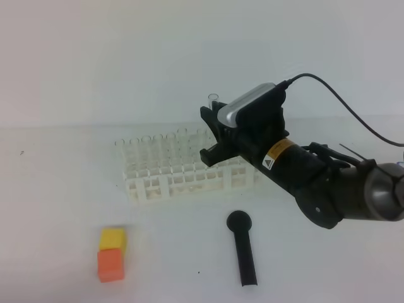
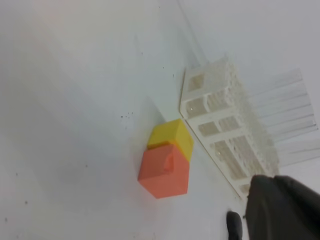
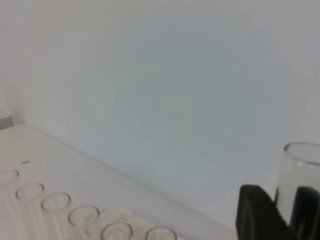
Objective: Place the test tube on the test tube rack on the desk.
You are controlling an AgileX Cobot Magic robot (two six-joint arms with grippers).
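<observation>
The test tube (image 1: 213, 98) is a clear glass tube, upright, with its round rim showing above my right gripper (image 1: 212, 131). That gripper is shut on it and holds it over the right end of the white test tube rack (image 1: 180, 173) on the white desk (image 1: 57, 189). In the right wrist view the tube (image 3: 299, 172) stands between two black fingers (image 3: 256, 214); its lower part is hidden. Several clear tube rims (image 3: 55, 201) show in the rack below. In the left wrist view only a dark part of my left gripper (image 2: 282, 207) shows at the bottom right.
A black round-headed tool (image 1: 243, 249) lies in front of the rack. A yellow block (image 1: 113, 238) and an orange block (image 1: 110, 264) sit together at the front left; they also show in the left wrist view (image 2: 167, 162), beside the rack (image 2: 220, 130).
</observation>
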